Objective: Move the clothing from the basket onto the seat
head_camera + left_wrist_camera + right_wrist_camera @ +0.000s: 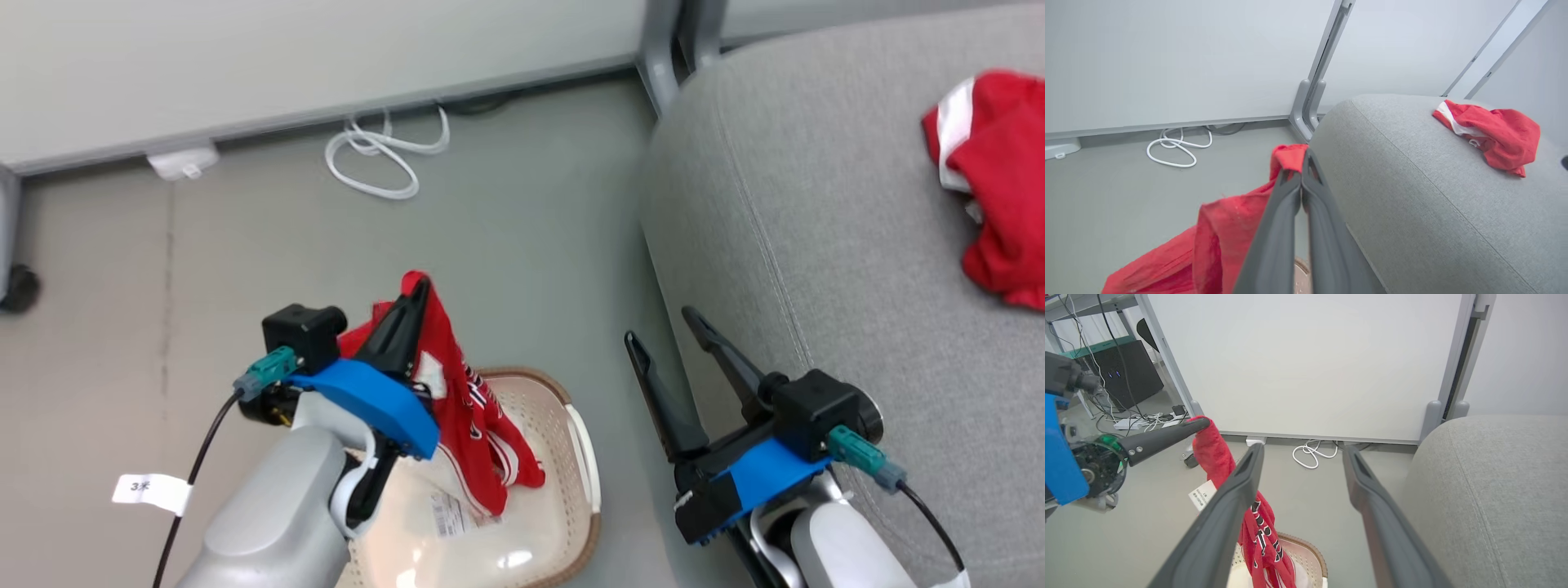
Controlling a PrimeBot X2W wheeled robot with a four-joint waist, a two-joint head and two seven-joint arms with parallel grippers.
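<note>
The left gripper (419, 287) is seen pinched fully together on the top of the jersey (473, 416), which hangs from its fingertips. The lower folds are draped over the inside of the basket (522, 376) beneath that gripper. To its right, the right gripper (661, 327) is spread wide and empty, over bare floor (531, 245) beside the rounded edge of the seat (816, 261). Well beyond it, the plain red garment (1000, 188) is laid on the seat
</note>
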